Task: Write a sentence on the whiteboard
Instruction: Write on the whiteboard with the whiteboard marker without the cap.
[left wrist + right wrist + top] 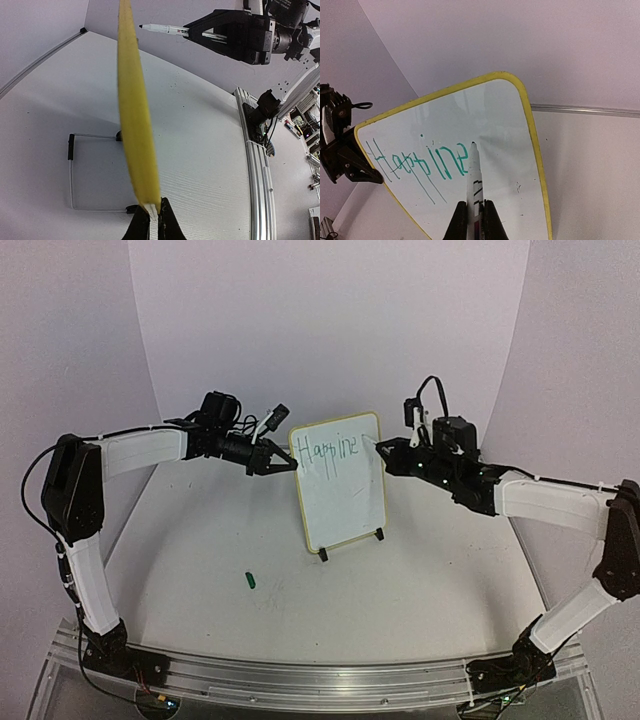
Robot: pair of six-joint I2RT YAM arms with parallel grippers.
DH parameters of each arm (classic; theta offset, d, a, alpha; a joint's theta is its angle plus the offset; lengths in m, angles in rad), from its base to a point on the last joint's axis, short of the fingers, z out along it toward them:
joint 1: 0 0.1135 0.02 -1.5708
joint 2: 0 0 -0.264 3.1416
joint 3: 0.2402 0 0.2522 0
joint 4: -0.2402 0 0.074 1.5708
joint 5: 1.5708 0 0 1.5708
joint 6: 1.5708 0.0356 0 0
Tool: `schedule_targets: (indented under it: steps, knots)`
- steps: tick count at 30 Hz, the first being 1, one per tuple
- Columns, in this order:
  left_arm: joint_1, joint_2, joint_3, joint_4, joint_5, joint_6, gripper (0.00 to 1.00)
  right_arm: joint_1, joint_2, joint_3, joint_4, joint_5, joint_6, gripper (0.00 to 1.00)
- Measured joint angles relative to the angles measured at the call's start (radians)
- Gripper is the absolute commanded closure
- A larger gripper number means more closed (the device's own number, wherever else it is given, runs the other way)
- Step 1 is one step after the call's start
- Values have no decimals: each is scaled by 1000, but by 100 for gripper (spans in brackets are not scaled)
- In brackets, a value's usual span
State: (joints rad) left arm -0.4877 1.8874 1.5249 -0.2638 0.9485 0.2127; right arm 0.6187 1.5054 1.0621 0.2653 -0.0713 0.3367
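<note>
The whiteboard [345, 505] stands on its two black feet on the table [430, 580]. The left claw [290, 464] is clamped on the board's left edge, pinching the yellow frame. The left wrist view shows that frame edge-on between the fingertips. Over on the board's right side, the right claw [378, 448] is closed around a slim white marker [474, 175]. Its tip points at the board's face just past the last letter, and whether it touches is hard to call. The sentence [417, 160] reads "Happine" so far, in thin green strokes along the top of the board. In front of the board and off to its left, a small green cap [249, 580] lies on the table.
</note>
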Motion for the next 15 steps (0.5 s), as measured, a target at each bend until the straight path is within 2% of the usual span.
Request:
schedule_targets:
  steps: [15]
  knots:
    - [0, 0, 0, 0, -1, 0, 100, -7, 43, 27, 5, 4, -7, 100]
